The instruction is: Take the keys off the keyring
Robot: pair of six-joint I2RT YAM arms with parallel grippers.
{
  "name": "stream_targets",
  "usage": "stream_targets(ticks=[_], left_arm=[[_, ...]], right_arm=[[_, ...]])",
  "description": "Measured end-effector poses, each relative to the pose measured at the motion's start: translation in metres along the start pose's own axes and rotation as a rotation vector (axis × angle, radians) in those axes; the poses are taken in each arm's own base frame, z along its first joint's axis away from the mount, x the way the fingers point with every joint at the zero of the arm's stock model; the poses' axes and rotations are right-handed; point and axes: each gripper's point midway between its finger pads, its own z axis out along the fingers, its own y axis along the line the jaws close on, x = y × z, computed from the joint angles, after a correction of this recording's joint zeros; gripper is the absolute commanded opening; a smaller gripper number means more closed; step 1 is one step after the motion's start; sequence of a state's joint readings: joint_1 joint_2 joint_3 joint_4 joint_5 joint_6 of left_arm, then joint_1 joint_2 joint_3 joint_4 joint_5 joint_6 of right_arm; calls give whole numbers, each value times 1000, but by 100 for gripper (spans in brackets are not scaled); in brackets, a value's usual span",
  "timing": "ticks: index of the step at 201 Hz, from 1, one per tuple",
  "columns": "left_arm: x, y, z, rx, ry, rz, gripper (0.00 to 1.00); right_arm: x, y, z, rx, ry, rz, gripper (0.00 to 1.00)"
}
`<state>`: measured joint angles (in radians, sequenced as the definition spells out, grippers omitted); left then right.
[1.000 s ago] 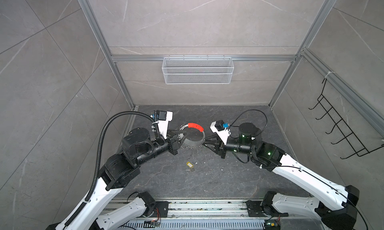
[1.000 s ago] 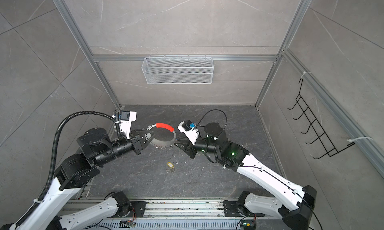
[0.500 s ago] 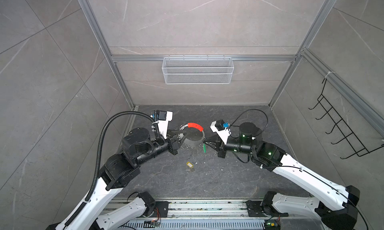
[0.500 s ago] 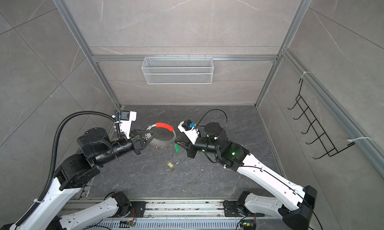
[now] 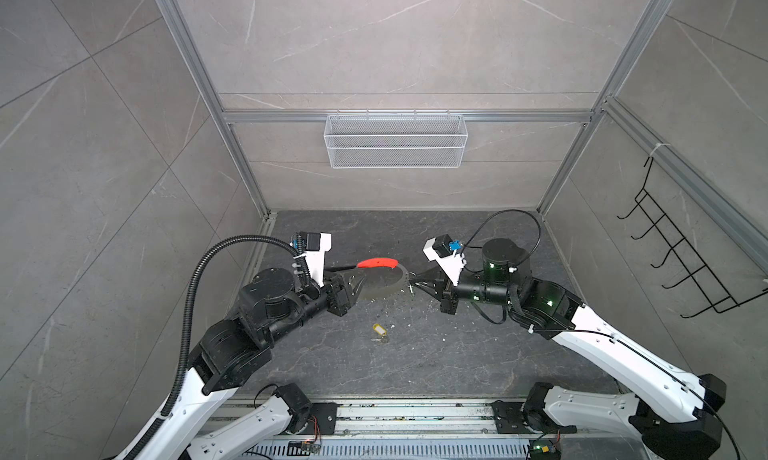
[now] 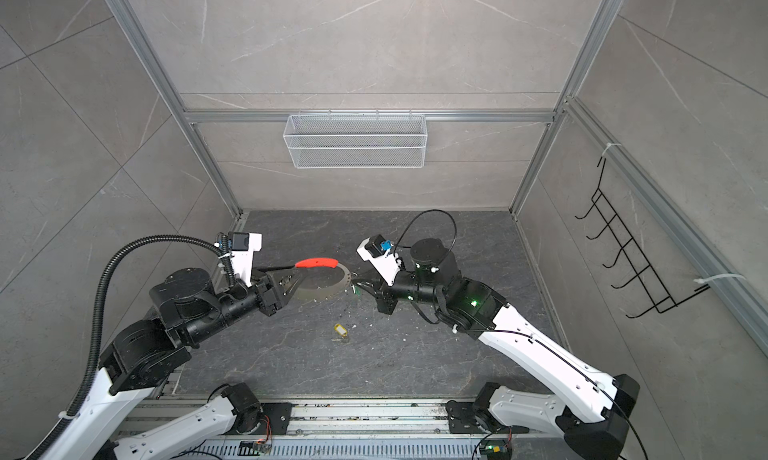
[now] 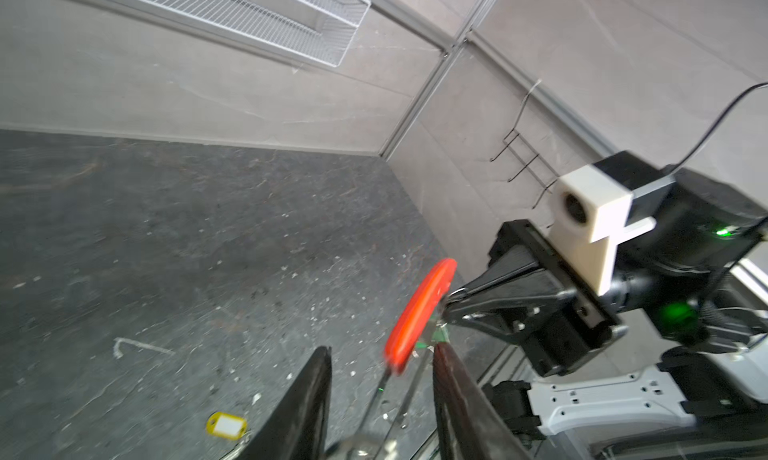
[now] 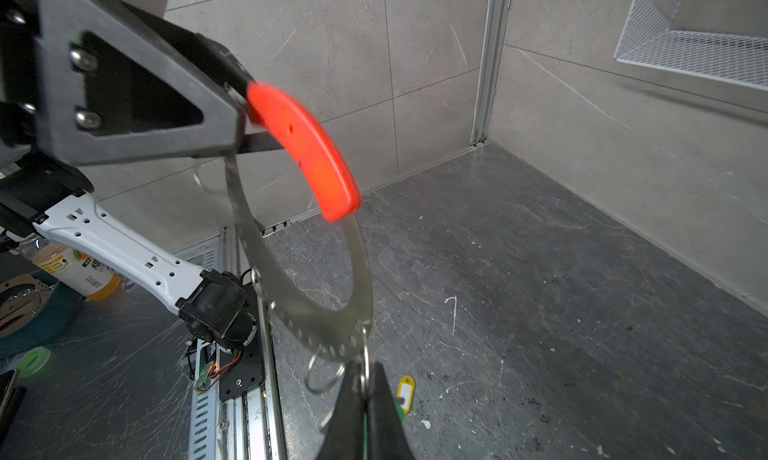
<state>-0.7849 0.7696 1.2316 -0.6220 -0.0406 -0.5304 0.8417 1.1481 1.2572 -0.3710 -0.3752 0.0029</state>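
The right gripper (image 8: pixel 365 379) was clamped on the green-tagged key (image 6: pixel 354 290), on the keyring (image 8: pixel 360 267) above the table's (image 5: pixel 457 354) middle. The hoop ran from it to the left gripper (image 7: pixel 382 349), jaws apart around the wire.

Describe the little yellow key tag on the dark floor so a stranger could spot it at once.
Find the white wire mesh basket on the back wall, then look down to the dark stone floor. Nearer the front rail than the grey hoop keyring with its red sleeve lies a small oblong plastic tag, alone: the only yellow thing there, with a white label window.
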Motion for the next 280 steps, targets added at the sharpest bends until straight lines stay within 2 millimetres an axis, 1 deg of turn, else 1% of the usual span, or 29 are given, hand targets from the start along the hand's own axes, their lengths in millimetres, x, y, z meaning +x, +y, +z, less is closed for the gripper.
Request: stream_targets(ticks=[21, 41, 69, 112, 142, 161, 174, 190, 206, 225, 242, 280], left_arm=[[9, 18, -2, -82, 15, 21, 45], [14, 25, -4, -109, 20, 50, 46], [14, 21, -6, -85, 31, 105, 47], [15, 13, 4, -61, 76, 162, 48], [10, 9, 9, -61, 86, 186, 50], [13, 1, 11, -10, 105, 198, 46], [18, -15, 13, 86, 122, 205, 45], [29, -35, 17, 218, 152, 210, 42], [40, -47, 19, 312, 188, 216, 38], [49, -57, 25, 388, 226, 222, 36], [54, -63, 27, 433, 242, 228, 34], [55, -72, 23, 500, 228, 251, 23]], right_arm=[[6, 3, 2, -28, 42, 11, 0], [9, 9, 4, -69, 75, 17, 0], [10, 14, 7, -106, 117, 30, 0], [8, 5, 9, -62, 193, 60, 0], [23, 1, 13, -46, 297, 102, 0], [31, 5, 17, -81, 339, 115, 0], [34, 12, 16, -124, 337, 121, 0], [31, 22, 12, -177, 317, 122, 0], [23, 33, 7, -234, 276, 105, 0], [16, 45, 1, -294, 220, 82, 0], [14, 51, -1, -329, 190, 71, 0], [10, 56, 0, -371, 157, 60, 0]])
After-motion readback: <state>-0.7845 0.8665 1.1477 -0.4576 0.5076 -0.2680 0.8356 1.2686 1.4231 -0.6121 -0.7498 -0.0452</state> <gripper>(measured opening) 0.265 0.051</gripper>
